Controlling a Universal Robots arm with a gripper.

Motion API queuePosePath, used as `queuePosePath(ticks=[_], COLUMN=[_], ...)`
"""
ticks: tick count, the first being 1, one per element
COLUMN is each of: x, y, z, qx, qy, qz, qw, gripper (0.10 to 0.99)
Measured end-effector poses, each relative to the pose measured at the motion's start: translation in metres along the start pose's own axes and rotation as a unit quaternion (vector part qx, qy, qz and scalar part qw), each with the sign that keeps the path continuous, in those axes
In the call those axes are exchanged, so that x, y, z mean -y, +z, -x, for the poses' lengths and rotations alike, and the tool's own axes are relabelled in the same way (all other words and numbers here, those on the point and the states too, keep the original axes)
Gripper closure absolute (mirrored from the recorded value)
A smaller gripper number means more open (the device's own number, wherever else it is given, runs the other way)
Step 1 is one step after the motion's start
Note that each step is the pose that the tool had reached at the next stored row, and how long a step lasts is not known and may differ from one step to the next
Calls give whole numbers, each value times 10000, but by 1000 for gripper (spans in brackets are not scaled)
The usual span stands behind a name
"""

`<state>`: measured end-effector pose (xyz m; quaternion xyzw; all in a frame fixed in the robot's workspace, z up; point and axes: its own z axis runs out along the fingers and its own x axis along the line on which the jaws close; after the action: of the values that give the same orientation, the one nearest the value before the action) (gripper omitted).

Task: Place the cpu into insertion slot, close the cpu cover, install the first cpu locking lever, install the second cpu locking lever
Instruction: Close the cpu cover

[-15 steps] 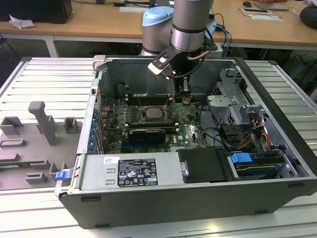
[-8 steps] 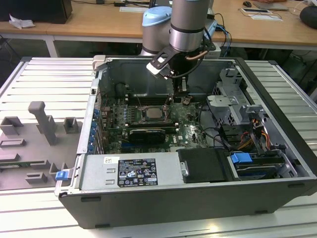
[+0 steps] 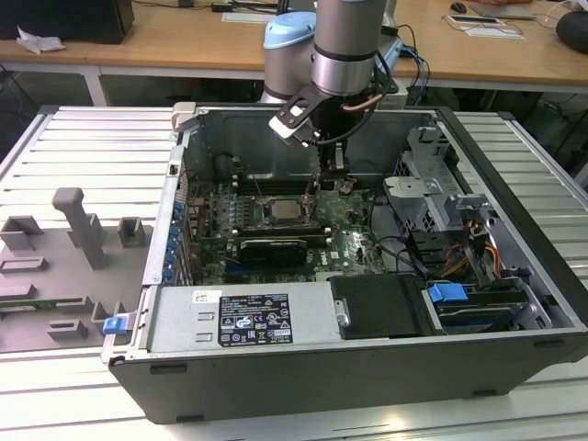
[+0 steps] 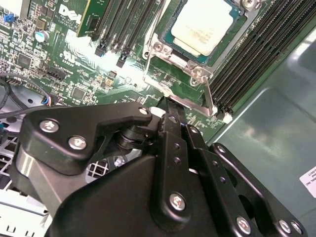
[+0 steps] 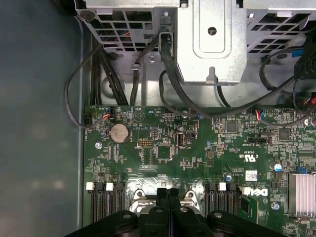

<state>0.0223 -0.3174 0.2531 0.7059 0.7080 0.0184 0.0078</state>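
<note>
An open computer case (image 3: pixel 303 390) lies on a workbench, its green circuit board (image 5: pixel 197 158) exposed. The arm reaches straight down into it, wrist vertical. The gripper (image 3: pixel 333 180) hangs low over the board, just beside the socket on the exterior view's right. In both wrist views its two black fingers (image 5: pixel 162 193) are pressed together with nothing between them. The cpu (image 4: pixel 200 24) already sits in the insertion slot (image 3: pixel 285 210), framed by the silvery cpu cover (image 4: pixel 196 74) (apparently down). A thin locking lever (image 4: pixel 209 96) runs alongside the memory slots (image 4: pixel 249 54), between socket and fingertips, very near the tips; contact cannot be confirmed.
</note>
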Motion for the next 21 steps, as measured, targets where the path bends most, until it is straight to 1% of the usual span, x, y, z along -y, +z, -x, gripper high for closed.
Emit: queuePosePath(ticks=[18, 21], x=[62, 86], y=[0, 0], z=[0, 0], qx=[0, 0], qy=[0, 0], qz=[0, 0], qw=[10000, 10000], gripper=[976, 976])
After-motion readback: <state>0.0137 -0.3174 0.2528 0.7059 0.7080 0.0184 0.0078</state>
